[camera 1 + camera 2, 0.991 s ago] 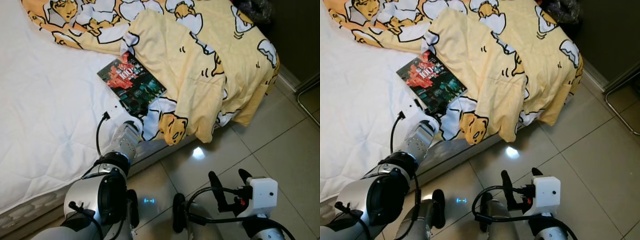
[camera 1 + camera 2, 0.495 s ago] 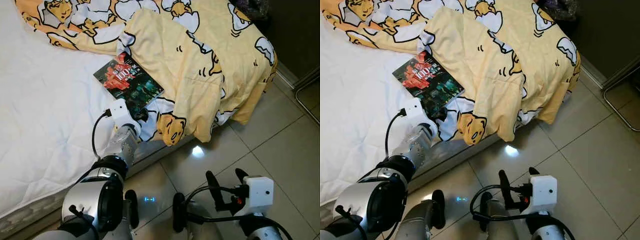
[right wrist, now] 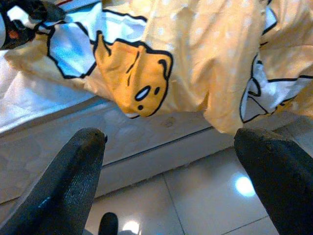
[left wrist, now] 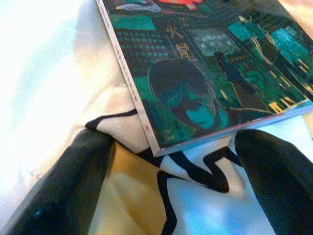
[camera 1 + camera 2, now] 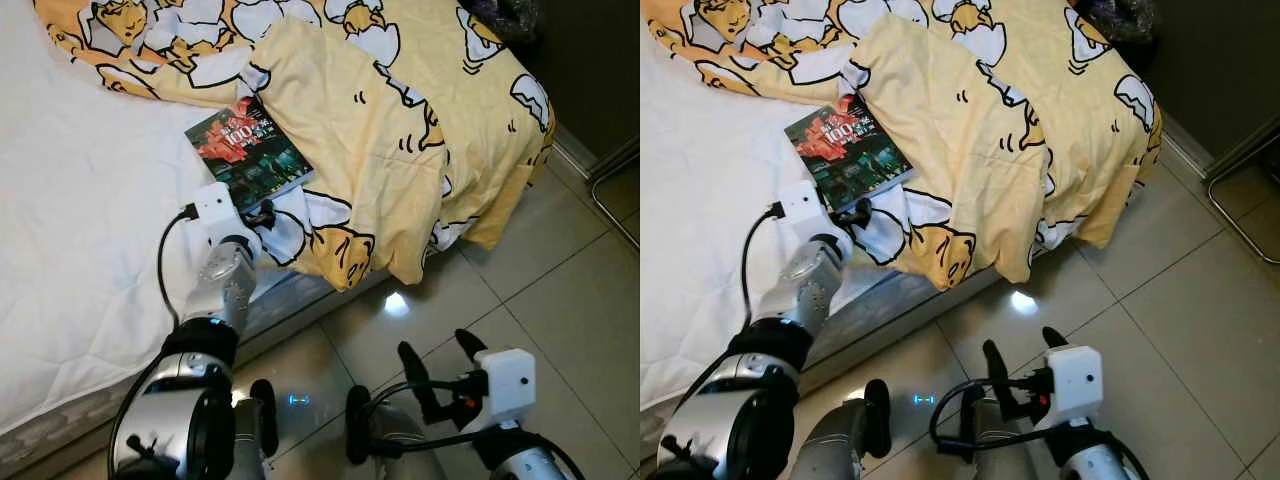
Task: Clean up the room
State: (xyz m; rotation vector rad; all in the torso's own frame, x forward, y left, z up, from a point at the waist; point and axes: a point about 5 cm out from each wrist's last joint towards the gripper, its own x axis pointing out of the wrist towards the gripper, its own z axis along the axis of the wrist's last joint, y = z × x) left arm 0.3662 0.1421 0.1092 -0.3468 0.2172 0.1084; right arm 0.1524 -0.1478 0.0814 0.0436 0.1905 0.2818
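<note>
A book point(image 5: 247, 150) with a dark red and teal cover lies flat on the white bed, its far edge lying against the yellow blanket point(image 5: 400, 120). My left gripper point(image 5: 262, 212) reaches over the bed's edge and rests on a blanket fold at the book's near corner. In the left wrist view it point(image 4: 176, 161) stands open, one black finger point(image 4: 73, 186) on each side of that corner of the book point(image 4: 210, 73), holding nothing. My right gripper point(image 5: 437, 362) hangs low over the floor, open and empty, facing the bed's side point(image 3: 146, 142).
The white mattress point(image 5: 90, 230) spreads to the left. The yellow cartoon-print blanket drapes over the bed's corner down toward the tiled floor point(image 5: 560, 290). A metal frame point(image 5: 615, 195) stands at the right edge, and a dark bundle point(image 5: 505, 15) sits at the bed's far corner.
My left gripper, already at the book's near corner, has shifted a little to the left and up. The right gripper has shifted slightly.
</note>
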